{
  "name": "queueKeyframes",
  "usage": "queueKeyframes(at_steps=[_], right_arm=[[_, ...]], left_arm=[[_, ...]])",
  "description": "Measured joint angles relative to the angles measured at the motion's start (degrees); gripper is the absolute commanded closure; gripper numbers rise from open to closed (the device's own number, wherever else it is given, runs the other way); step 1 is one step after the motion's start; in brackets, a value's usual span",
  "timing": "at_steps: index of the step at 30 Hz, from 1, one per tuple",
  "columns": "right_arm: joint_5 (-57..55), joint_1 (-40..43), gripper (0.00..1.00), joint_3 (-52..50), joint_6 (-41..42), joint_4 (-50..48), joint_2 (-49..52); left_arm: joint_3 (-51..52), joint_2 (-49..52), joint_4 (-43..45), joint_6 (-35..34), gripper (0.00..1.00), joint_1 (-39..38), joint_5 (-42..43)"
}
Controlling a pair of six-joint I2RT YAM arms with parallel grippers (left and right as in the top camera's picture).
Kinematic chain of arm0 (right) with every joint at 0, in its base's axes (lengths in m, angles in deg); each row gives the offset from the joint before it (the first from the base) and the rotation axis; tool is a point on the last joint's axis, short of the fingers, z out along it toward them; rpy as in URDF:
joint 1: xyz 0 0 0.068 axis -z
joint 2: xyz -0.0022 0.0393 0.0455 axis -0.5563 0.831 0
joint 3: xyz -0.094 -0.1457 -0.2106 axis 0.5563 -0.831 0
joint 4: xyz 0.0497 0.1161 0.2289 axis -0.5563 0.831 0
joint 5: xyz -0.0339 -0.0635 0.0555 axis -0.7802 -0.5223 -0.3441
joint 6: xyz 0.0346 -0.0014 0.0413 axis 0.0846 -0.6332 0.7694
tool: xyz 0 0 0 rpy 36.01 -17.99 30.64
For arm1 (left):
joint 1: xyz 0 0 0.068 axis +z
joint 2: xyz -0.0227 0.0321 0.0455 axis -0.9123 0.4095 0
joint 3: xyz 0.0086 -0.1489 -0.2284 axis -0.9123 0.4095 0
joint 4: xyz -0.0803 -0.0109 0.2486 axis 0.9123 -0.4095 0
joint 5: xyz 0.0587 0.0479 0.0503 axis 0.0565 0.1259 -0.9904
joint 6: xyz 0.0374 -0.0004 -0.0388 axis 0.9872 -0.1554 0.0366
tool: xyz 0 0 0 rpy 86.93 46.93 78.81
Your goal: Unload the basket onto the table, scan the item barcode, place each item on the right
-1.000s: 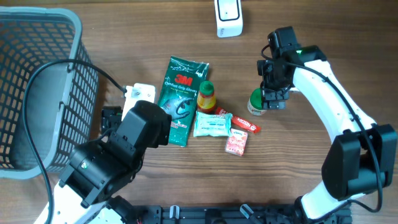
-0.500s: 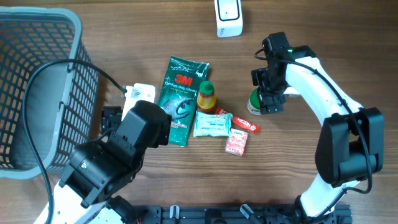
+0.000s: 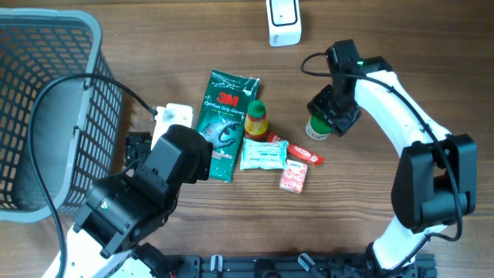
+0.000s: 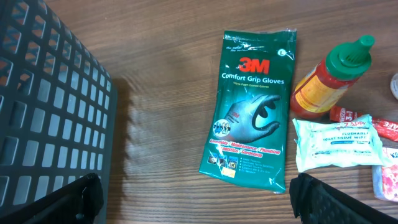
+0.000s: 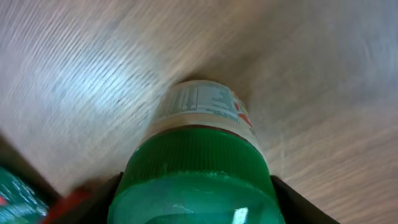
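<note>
Judging the scan as barely begun, I have the right gripper (image 3: 332, 116) down at the green-lidded jar (image 3: 316, 130), which stands on the table (image 3: 170, 46) to the right of the pile and well short of the white device (image 3: 283, 22) at the far edge that I take to be the scanner. From the right wrist camera the jaws flank the lid on both sides and sit close against it, but I cannot tell whether they grip it. Lifting the jar, carrying it to the scanner and showing its barcode all seem left to do. The left gripper (image 4: 196, 202) hangs spread wide and empty near the basket (image 3: 100, 35). Counting up: one jar, one glove pack (image 4: 252, 106), one sauce bottle (image 4: 329, 74), one wipes pack (image 4: 336, 143), one red packet (image 3: 305, 155), one pink packet (image 3: 293, 177), one white box (image 3: 176, 115), one basket.
</note>
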Motion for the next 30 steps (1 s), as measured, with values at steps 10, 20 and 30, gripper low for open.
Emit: queueKeyframes(at_steps=[10, 20, 30], right_arm=[[-1.29, 0.0, 0.0, 2.93, -21.88, 2.49, 0.37], [-1.64, 0.0, 0.0, 17.88, -17.92, 8.04, 0.35], [-1.66, 0.0, 0.0, 17.86, -9.73, 14.64, 0.35]], left_arm=[[0.0, 0.0, 0.0, 0.0, 0.0, 0.0, 0.0], [0.0, 0.0, 0.0, 0.0, 0.0, 0.0, 0.0], [0.0, 0.0, 0.0, 0.0, 0.0, 0.0, -0.02]])
